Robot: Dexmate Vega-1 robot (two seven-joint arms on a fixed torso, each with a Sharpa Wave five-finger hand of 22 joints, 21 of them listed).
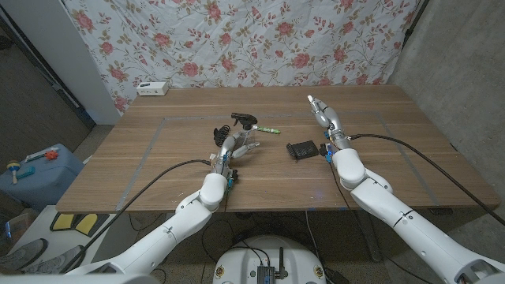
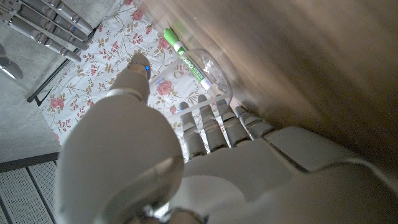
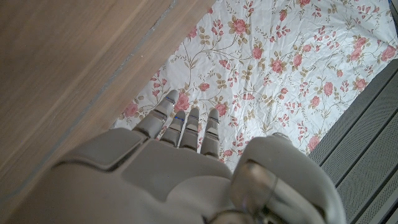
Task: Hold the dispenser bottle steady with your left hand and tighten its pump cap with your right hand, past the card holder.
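Clear plastic dispenser bottle is laid on its side near centre of the wood-grain table, black pump cap attached. Left hand is placed just beside it, fingers spread, nothing gripped. Right hand is held aloft, fingers straight, apart, nothing held. Black ribbed card holder is seen between the hands.
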